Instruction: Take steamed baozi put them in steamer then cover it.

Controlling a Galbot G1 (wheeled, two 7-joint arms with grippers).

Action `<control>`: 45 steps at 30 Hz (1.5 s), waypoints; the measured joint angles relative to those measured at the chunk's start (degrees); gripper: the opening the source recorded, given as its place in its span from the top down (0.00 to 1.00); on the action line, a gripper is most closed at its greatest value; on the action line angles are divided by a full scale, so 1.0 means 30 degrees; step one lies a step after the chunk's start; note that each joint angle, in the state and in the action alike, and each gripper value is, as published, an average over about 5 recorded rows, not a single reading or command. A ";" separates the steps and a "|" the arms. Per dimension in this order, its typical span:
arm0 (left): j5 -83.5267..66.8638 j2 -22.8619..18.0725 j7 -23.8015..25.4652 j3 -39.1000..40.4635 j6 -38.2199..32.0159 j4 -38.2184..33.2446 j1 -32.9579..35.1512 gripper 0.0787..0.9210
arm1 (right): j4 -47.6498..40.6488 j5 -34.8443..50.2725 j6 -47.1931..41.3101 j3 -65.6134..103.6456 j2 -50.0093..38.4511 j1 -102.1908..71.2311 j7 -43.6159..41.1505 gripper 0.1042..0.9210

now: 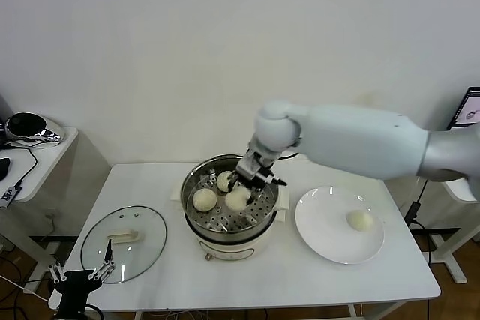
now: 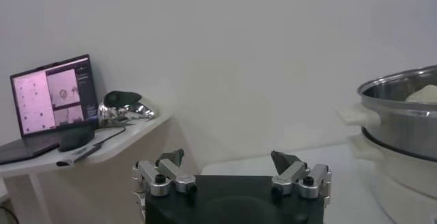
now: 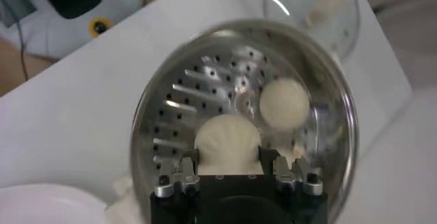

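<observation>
— Steel tray first: how full is the steamer [image 1: 231, 207]?

— Two baozi [image 1: 205, 199] lie on the perforated tray; a third is held in the right gripper. A fourth baozi [image 1: 361, 219] waits alone on the white plate [image 1: 319, 234], just beside the pot on the robot's right.

— And the right gripper [image 1: 241, 183]?

— It hangs inside the pot rim, over the tray. In its wrist view the fingers [image 3: 186, 164] flank a bun [image 3: 227, 144] on both sides, touching or very nearly so. I read it as clasped on that bun, perhaps on the point of letting go; whether the bun already rests on the tray I cannot tell.

— So how should it finish the step?

— My judgement: let the bun settle on the tray before parting the fingers, spread them only enough to clear its sides, then lift straight up. Any sideways pull could roll it against the neighbour bun [image 3: 284, 104], which lies close.

— The left gripper [image 1: 81, 273]?

— Parked low at the near table edge, fingers spread wide, holding nothing. The glass lid [image 1: 124, 243] lies flat on the table just beyond it, on the pot's left.

— What remains?

— Seemingly the plate's last bun, then the lid.
</observation>
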 measured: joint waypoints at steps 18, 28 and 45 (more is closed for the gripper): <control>-0.0019 -0.0069 -0.0060 -0.0039 -0.0202 0.0252 -0.0067 0.12 | -0.0667 -0.3031 0.2674 -0.0479 0.1525 -0.1012 0.0220 0.32; -0.0014 0.0005 -0.0061 0.0120 -0.0203 0.0373 -0.0211 0.12 | -0.0176 -0.2666 0.2369 -0.0197 0.0947 -0.0235 0.0227 0.12; 0.0182 0.0398 0.0008 0.0607 -0.0076 0.0403 -0.0646 0.12 | 0.2990 -0.0174 -0.7236 0.0792 -0.5928 0.1200 0.0621 0.12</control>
